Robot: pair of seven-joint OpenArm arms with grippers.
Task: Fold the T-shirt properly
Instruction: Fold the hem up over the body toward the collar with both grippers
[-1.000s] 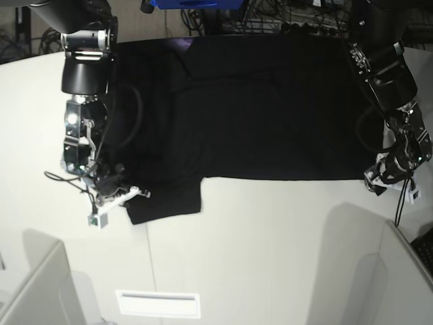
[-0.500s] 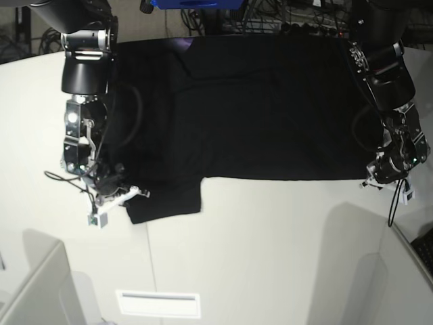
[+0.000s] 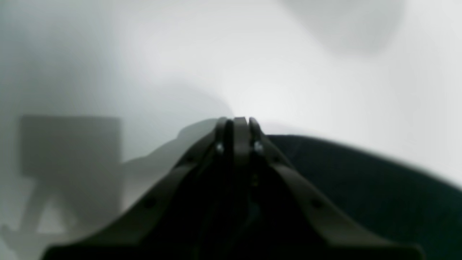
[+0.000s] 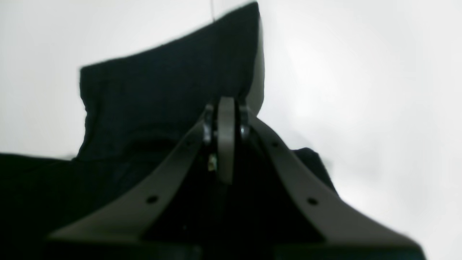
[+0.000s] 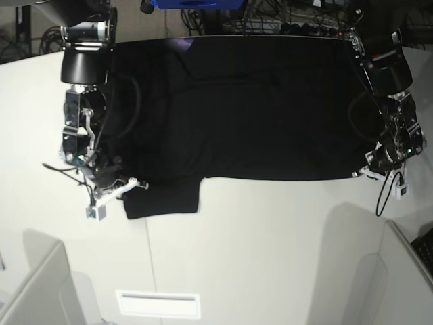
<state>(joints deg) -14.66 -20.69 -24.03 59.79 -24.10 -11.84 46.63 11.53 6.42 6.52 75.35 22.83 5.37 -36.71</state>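
The black T-shirt (image 5: pixel 257 108) lies spread plain side up across the far half of the white table, one sleeve (image 5: pixel 162 200) hanging toward the near left. My right gripper (image 5: pixel 132 184) is shut on that sleeve's edge. In the right wrist view its fingers (image 4: pixel 225 104) are pressed together with the black cloth (image 4: pixel 162 90) rising behind them. My left gripper (image 5: pixel 365 172) sits at the hem's near right corner. In the left wrist view its tips (image 3: pixel 234 121) are shut and the dark cloth (image 3: pixel 361 187) swells up to them from the right.
The white table (image 5: pixel 270 250) stretches toward the near edge, with a white slot plate (image 5: pixel 159 303) set in it. Grey panels stand at the near left (image 5: pixel 40 291) and near right (image 5: pixel 399 271). Cables (image 5: pixel 298 17) and a blue object (image 5: pixel 193 3) lie behind the table.
My left gripper has closed at the hem corner and moved slightly inward. Both arms have shifted a little toward the far side, and the sleeve has followed the right gripper.
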